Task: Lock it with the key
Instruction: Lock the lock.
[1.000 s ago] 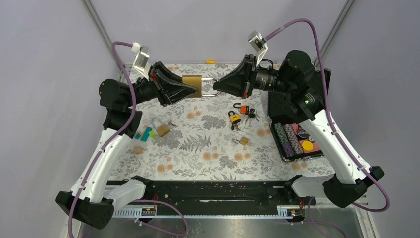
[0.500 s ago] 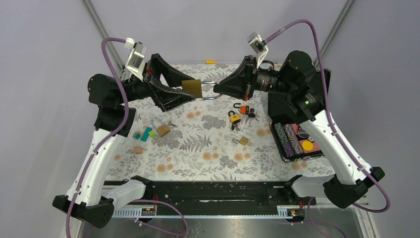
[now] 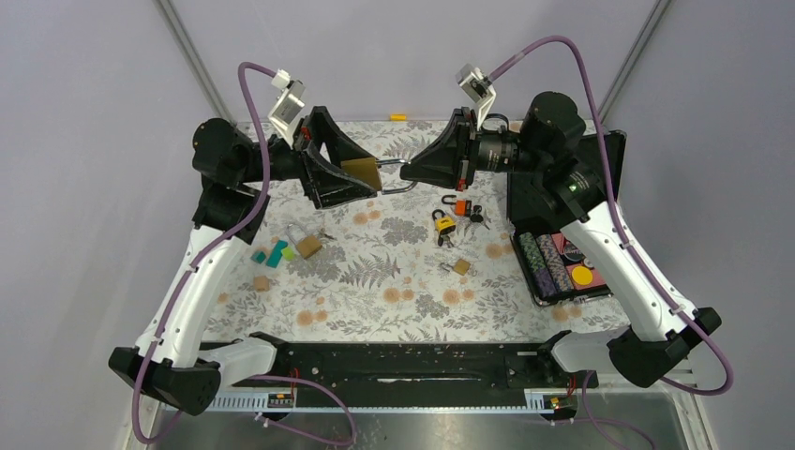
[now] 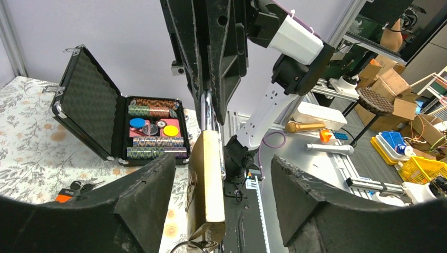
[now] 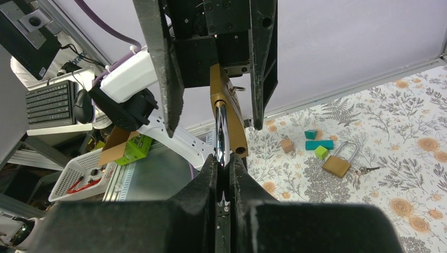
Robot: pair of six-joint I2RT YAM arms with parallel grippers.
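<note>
While the right pincer was clamped tight on the polished steel shackle, the brass padlock hung in the air above the far middle of the bench. Its flat, rectangular body pointed toward the left arm. The curved shackle ran straight into the narrow slit between the right pincer's black fingers.

The left pincer stood wide and held nothing. Its rough, matte black fingers flanked the brass body, and the left wrist view showed a gap on each side. The body's broad face looked smooth and its narrow edge paler.

A cloth printed with ferns and orange flowers covered the bench. To the right lay an open black case. The lid was lined with dimpled foam and the tray held rows of striped chips and a few round coloured discs. Near the middle lay an orange-cased lock beside a bunch of keys. To the left sat a long-shackled lock with a brass body, just beside teal and green blocks and a small wooden cube.
</note>
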